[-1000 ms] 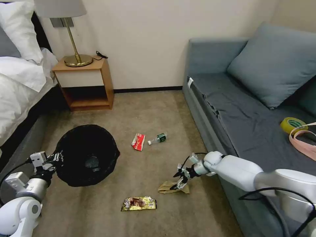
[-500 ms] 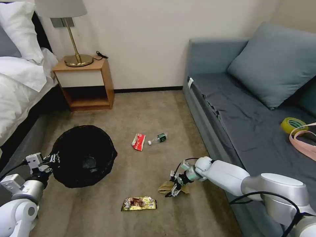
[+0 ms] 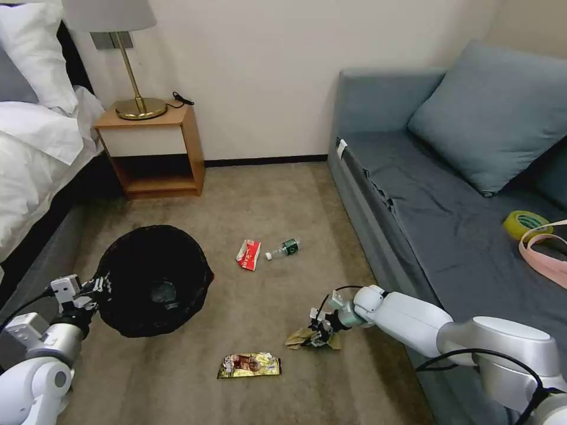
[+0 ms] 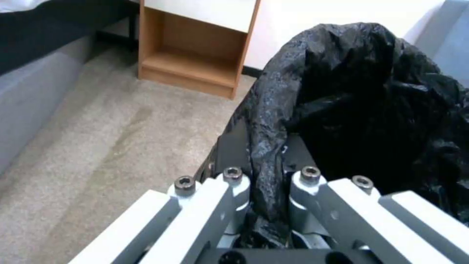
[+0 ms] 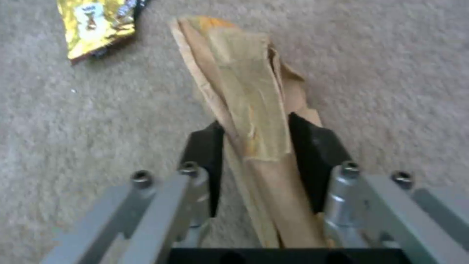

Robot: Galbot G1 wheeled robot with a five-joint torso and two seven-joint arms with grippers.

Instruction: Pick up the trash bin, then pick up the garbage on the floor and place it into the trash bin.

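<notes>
Right pincer (image 3: 318,334) is down at the carpet by the sofa with its two dark pads either side of the crumpled brown paper bag (image 3: 307,339), closed in on a raised fold of it, though the bag is sitting on the floor, not lifted. From the wrist camera it looks like the pads (image 5: 310,146) have only a thin ridge of paper between them, so my guess is the grip could be flimsy: paper that soft can slide out or tear once the arm lifts, or only one layer comes up and the rest flops. Left pincer (image 3: 97,288) is clamped shut on the bin liner at the near rim of the trash bin (image 3: 155,280), which sits over by the bed, well apart from the bag. That hold looks like mostly crinkly black plastic rather than solid rim, so the bin could tilt or the liner could pull loose if it gets swung around. Other worry is the carry across: the bag has to clear open carpet to reach the bin, and a loose corner could snag. Gold snack wrapper (image 3: 248,365) lies near the bag, and the red-and-white packet (image 3: 248,254) and small bottle (image 3: 283,248) are farther up the floor, all untouched.
</notes>
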